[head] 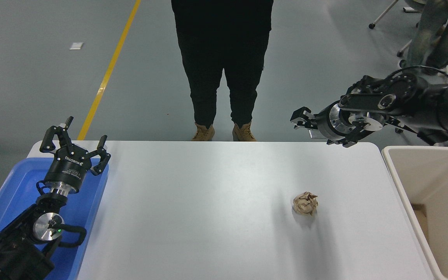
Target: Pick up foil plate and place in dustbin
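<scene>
Foil plate is nowhere on show: neither on the counter [208,217] nor in the part of the dustbin [399,171] that can be seen, so I cannot tell where it lies; it may sit low in the bin, out of sight. The right tool [301,119] hangs high over the counter's far edge, pointing leftward, carrying nothing, and it is parted. The dustbin stands behind and below that tool, off the counter's end. A crumpled paper ball [305,203] rests below the tool and nearer the robot, well apart from it. The left tool [75,139] is parked over the blue tray [10,186], its prongs spread and empty. A person [222,70] stands beyond the counter's far side. My judgement: the placing step looks over or the plate is yet to appear; the next move calls for locating a plate before reaching for anything.
</scene>
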